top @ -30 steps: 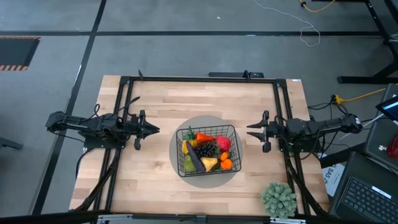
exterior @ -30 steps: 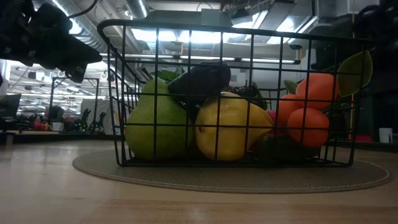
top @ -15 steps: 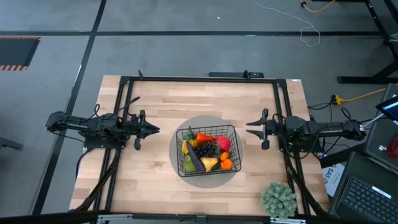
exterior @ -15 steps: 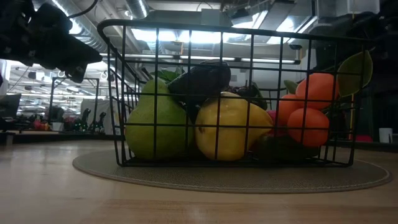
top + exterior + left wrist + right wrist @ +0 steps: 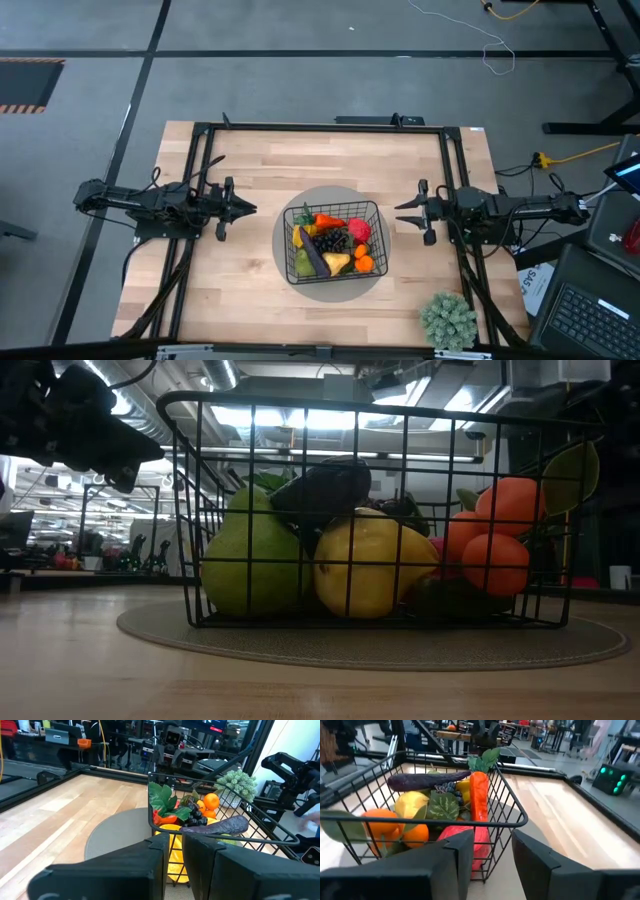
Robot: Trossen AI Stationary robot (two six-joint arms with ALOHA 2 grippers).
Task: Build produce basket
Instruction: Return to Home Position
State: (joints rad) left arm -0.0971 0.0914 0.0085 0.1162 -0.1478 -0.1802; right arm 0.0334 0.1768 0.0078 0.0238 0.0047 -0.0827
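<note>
Both the left gripper (image 5: 250,208), barely parted, and the right gripper (image 5: 398,208), wider apart, hover empty beside the basket (image 5: 288,245), whose piled produce (image 5: 332,240) looks light, hard, slick, best pinched across narrow middles.

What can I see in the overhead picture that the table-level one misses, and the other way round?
Only the overhead view lays out the whole table: the left pincer and right pincer wait on either side of the basket, clear of it, and a bushy plant stands near the table's edge. Only the table-level view looks through the basket's side, where a green fruit and a yellow fruit sit against the wire, with the room's ceiling lights behind. Both show the filled basket standing on the round grey mat, with orange tangerines inside.
</note>
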